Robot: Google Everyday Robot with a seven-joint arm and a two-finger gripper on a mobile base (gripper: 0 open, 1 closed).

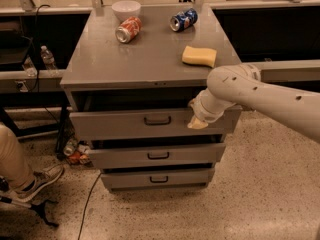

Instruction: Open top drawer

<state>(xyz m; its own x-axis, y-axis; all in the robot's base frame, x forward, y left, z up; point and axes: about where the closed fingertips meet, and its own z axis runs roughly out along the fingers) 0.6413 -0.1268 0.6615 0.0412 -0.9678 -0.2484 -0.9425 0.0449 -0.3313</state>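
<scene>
The top drawer [115, 124] is the wide grey front just under the cabinet top, with a small black loop handle [157, 119] at its centre. A dark gap shows above its front, and it stands a little out from the cabinet. My gripper [198, 123] hangs from the white arm that comes in from the right. It is in front of the right part of the top drawer's front, to the right of the handle and apart from it. Its cream tip points down toward the drawer's lower edge.
Two narrower grey drawers, the middle [120, 157] and the bottom [125, 179], sit below. On the cabinet top lie a red can [128, 29], a blue can [183, 20], a white bowl [126, 8] and a yellow sponge [199, 56]. A person's shoe [37, 178] is at the lower left.
</scene>
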